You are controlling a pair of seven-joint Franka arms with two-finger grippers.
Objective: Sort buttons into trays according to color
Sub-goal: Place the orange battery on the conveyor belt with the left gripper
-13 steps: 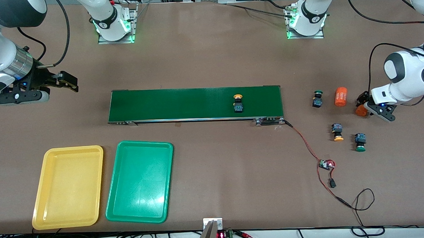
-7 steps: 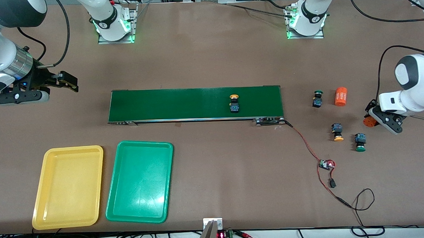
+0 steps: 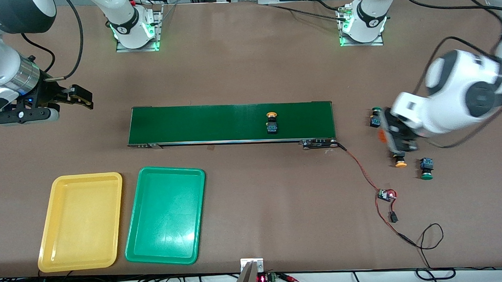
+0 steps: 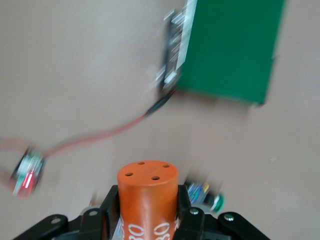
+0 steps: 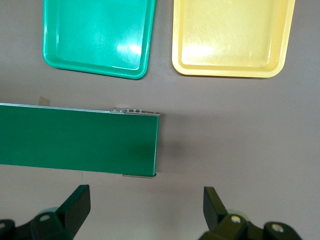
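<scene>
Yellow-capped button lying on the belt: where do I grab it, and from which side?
Take the yellow-capped button by its blocky body, coming down from above, fingers across its flat sides. It lies on its side on the belt, round cap toward the robots' bases; the cap would likely slip.

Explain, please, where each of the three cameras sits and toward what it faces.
Front view: high across the table, facing both bases; shows the conveyor belt and both arms.
Left wrist view: on the left arm, above its end effector shut on an orange cylinder.
Right wrist view: above the open right end effector, facing the yellow tray.
All share the belt.
</scene>
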